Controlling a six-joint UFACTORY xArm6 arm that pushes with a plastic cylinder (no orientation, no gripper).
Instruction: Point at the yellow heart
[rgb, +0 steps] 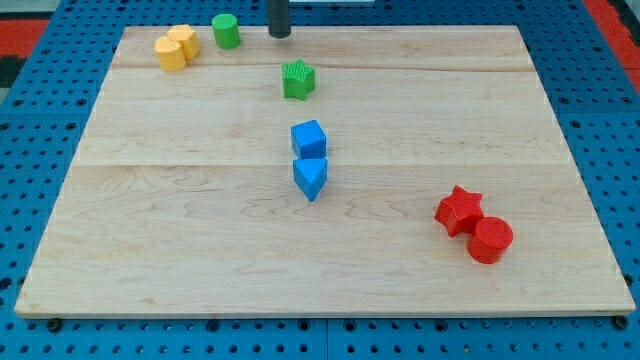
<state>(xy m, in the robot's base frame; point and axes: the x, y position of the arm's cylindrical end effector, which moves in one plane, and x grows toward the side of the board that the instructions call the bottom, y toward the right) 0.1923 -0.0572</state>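
Two yellow blocks touch at the view's top left: one (184, 40) behind and one (170, 53) in front; which of them is the heart I cannot tell. My tip (279, 35) rests at the top edge of the board, to the right of the green cylinder (226, 31) and about 100 pixels right of the yellow blocks. It touches no block.
A green star (298, 79) lies just below my tip. A blue cube (309, 138) and a blue triangle (311, 177) touch at the board's middle. A red star (459, 210) and a red cylinder (490, 240) touch at the lower right. The wooden board (150, 230) lies on a blue pegboard.
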